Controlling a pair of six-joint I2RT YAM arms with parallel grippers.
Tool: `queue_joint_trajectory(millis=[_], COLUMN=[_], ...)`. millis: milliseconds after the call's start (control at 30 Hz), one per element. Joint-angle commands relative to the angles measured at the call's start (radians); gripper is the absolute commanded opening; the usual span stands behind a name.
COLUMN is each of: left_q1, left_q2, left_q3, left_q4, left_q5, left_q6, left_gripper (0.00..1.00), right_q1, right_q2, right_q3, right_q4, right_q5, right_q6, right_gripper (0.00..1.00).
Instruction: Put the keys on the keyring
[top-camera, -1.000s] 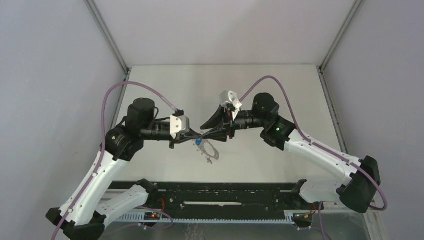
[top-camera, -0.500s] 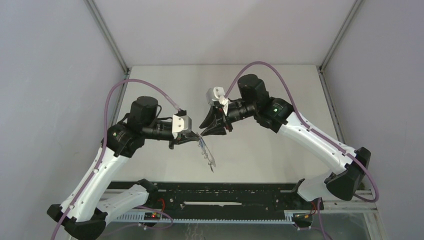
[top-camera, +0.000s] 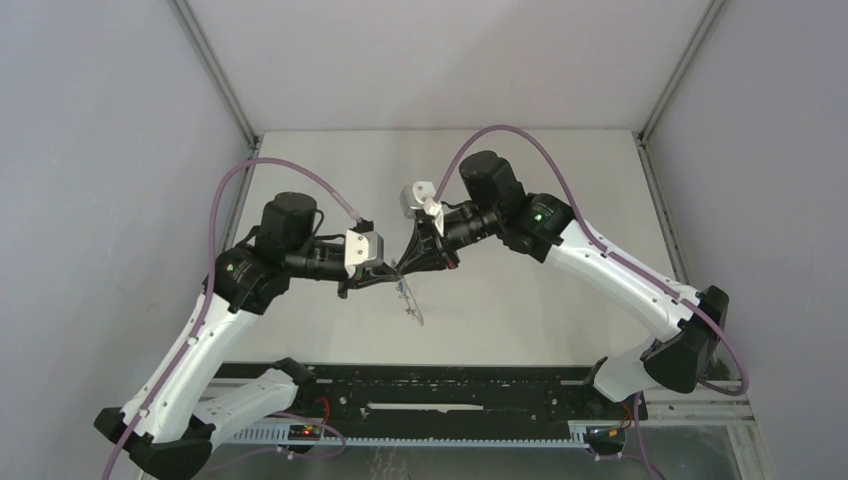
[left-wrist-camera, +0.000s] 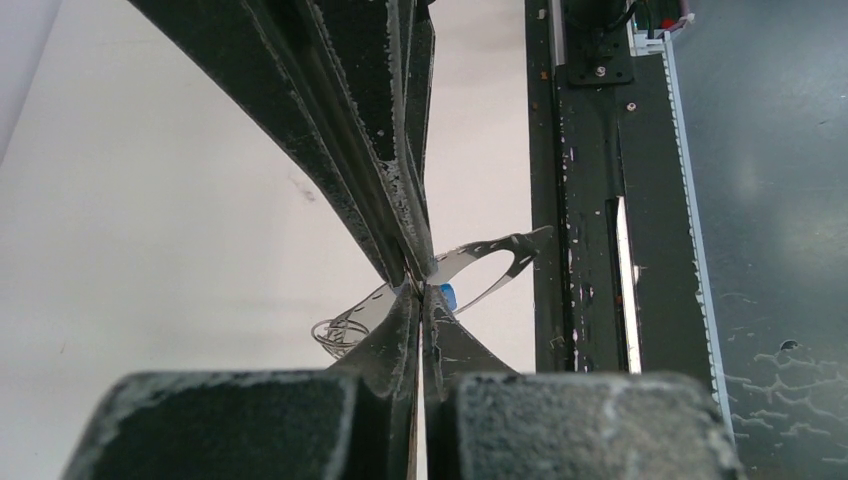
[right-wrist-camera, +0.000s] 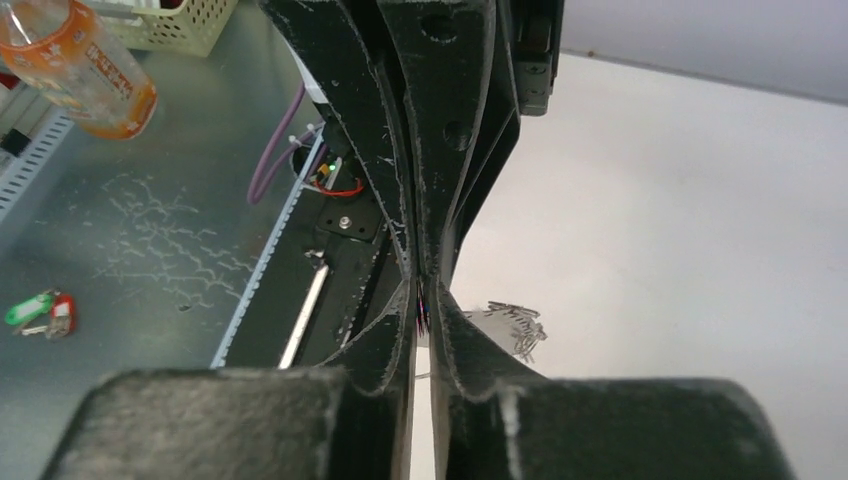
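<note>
In the right wrist view, a pale yellow basket (right-wrist-camera: 175, 25) with a perforated wall stands at the top left corner, on the grey surface beside the desk (top-camera: 520, 290); what is inside it I cannot tell, because only its lower edge is visible. Just beside it lies a clear bottle (right-wrist-camera: 85, 70), tilted, with orange content. Further down on the same grey surface lie two small tags (right-wrist-camera: 40, 308), one green and one red, touching each other. Above the middle of the desk the two arms meet tip to tip. The left end effector (top-camera: 393, 272) is fully closed and pinches the keyring (top-camera: 411, 300), which hangs down from its tips, above the desk. In the left wrist view the grey band of the keyring goes out to the right of the tips, and its small rings (left-wrist-camera: 335, 335) show on the left. A key (left-wrist-camera: 447, 294) with a blue head sits just beside the closed tips, touching the ring. The right end effector (top-camera: 408, 262) is narrow, with only a thin slit between its tips, and it touches the left one at the same place. Something thin and dark is in this slit, but I cannot tell what it is.
</note>
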Motion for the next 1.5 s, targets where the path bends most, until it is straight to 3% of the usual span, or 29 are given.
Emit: queue_joint_trajectory(millis=[0,67,133,233,367,633,900,1200,1467], left_q1=[0.004,0.004,0.004,0.004,0.004,0.004,0.004,0.003,0.002], left_q2=[-0.008,-0.009,-0.010,-0.018,-0.055,-0.197,-0.159,-0.166,-0.173], left_q3=[0.054,0.052,0.051,0.051,0.028,-0.158,-0.194,-0.219,-0.212], left_q4=[0.017,0.018,0.020,0.027,0.040,0.245,0.316,0.357,0.420], left_q5=[0.028,0.027,0.025,0.002,-0.032,-0.067,-0.134,-0.053,0.039], left_q6=[0.019,0.020,0.017,0.001,-0.025,-0.206,-0.235,-0.275,-0.365], left_gripper=[0.00,0.00,0.01,0.27,0.40,0.42,0.46,0.46,0.40], right_q1=[0.005,0.005,0.002,-0.017,-0.053,-0.078,-0.088,-0.090,-0.084], right_q2=[0.002,0.000,-0.008,-0.055,-0.153,-0.249,-0.242,-0.188,-0.181], right_q3=[0.035,0.032,0.021,-0.069,-0.246,-0.473,-0.597,-0.603,-0.603], right_q4=[0.013,0.015,0.028,0.167,0.470,0.928,1.266,1.421,1.413], right_q5=[0.002,0.002,0.012,0.022,0.008,0.042,0.026,-0.015,-0.005], right_q6=[0.001,0.002,0.021,0.101,0.270,0.536,0.767,0.877,0.876], right_gripper=[0.07,0.00,0.00,0.00,0.00,0.00,0.00,0.00,0.00])
